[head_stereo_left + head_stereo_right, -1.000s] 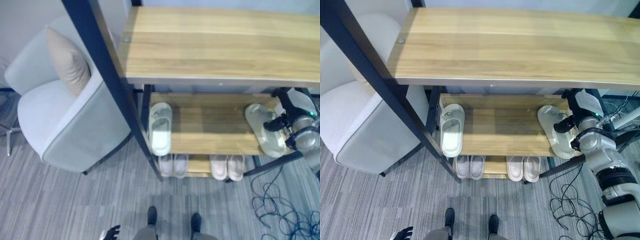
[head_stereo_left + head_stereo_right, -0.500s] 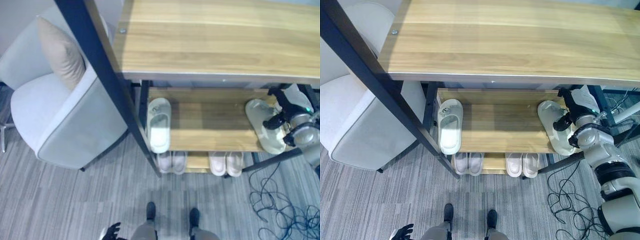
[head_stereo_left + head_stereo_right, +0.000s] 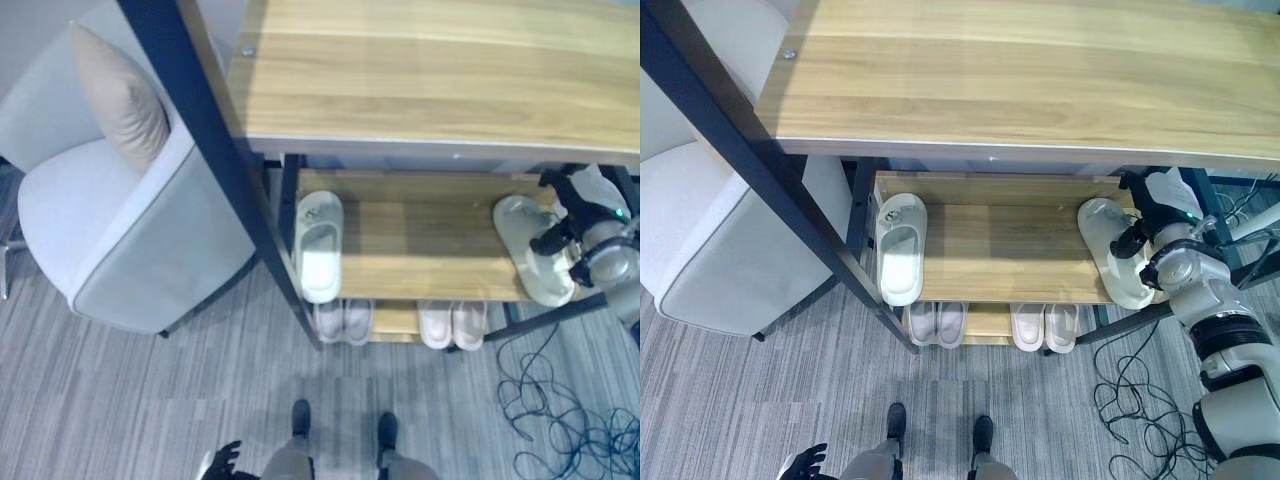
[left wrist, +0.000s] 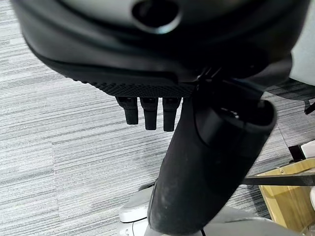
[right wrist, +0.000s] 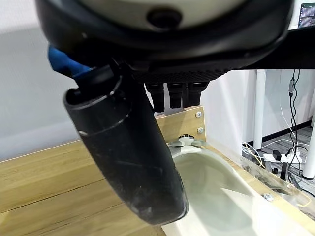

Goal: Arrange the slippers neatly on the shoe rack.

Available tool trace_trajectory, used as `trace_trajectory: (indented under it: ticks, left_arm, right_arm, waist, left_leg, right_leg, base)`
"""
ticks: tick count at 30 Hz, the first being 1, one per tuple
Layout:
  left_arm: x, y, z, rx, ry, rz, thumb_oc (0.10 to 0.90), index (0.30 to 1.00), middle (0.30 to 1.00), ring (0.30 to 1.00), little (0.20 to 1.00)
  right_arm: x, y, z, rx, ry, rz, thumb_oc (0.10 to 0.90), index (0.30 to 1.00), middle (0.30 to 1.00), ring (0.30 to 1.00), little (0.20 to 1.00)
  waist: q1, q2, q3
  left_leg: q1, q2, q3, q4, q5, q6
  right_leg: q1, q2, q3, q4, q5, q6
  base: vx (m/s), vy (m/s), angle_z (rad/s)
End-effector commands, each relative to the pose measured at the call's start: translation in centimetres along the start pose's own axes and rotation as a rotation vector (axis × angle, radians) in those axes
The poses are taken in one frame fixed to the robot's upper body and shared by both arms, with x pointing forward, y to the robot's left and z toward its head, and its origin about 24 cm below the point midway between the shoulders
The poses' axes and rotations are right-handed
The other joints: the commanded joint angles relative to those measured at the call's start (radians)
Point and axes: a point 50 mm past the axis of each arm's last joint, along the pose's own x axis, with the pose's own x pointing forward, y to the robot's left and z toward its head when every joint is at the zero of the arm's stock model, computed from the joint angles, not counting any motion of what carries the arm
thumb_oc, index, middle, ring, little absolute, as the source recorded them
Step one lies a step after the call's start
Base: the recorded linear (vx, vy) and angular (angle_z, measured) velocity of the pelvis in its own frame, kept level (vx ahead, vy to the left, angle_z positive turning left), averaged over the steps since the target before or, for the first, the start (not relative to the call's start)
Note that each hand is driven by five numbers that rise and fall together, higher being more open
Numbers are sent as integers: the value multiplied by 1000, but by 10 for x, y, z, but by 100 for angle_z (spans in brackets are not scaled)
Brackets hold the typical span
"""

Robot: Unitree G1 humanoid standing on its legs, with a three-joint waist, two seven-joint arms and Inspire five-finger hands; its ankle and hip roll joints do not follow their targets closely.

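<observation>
rack (image 3: pixel 430 90): middle shelf holds both pale green slippers, well apart
left slipper (image 3: pixel 318 245): far left, heel past the front edge
right slipper (image 3: pixel 1118 255): far right; could fall if nudged
right hand (image 3: pixel 1137 238): over it, fingers relaxed, gripping nothing
left hand (image 3: pixel 221 462): low, idle, fingers open, empty
hidden: right-hand contact unclear

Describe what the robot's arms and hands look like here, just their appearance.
The right arm is made of rounded silver-grey segments joined by dark bands, ending in a dark right hand with a white patch on its back and a small green light nearby. Its thumb is a thick, glossy black cylinder, with a blue part behind it. The left hand is dark too, with stubby black fingers below a textured edge.
</observation>
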Motion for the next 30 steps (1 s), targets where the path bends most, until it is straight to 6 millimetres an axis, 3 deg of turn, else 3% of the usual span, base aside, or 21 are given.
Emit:
trace_trajectory:
  ticks: [1, 9, 23, 30]
  left_arm:
    - [2, 9, 4, 83, -38, 9, 800, 900, 900, 900, 900]
    - [3, 9, 8, 112, -55, -6, 800, 900, 900, 900, 900]
    - [4, 8, 11, 134, -64, 7, 800, 900, 900, 900, 900]
    - [4, 11, 13, 150, -75, 33, 800, 900, 900, 900, 900]
  right_arm:
    - [6, -35, 20, 12, -97, -63, 800, 900, 900, 900, 900]
    - [7, -29, 15, -32, -62, -7, 800, 900, 900, 900, 900]
    - [14, -37, 21, -108, -43, -112, 800, 900, 900, 900, 900]
    - [17, -53, 17, -277, 14, -199, 800, 900, 900, 900, 900]
  waist:
    - [38, 4, -19]
    - [39, 5, -17]
    - [46, 18, -11]
    - [55, 22, -2]
  left_leg:
    - [10, 4, -110, -7, -68, -2]
    - [8, 3, -110, -7, -69, -3]
    - [3, -2, -108, -7, -70, 0]
    - [-6, -6, -113, -7, -68, 1]
  right_leg:
    - [7, -23, -23, 13, -81, 51]
    - [9, -26, -28, 12, -83, 52]
    - [3, -30, -24, 11, -80, 53]
    - [-2, -32, -30, 14, -78, 55]
  base:
    - [0, 0, 0]
    - [0, 0, 0]
    - [0, 0, 0]
    - [-1, 2, 3]
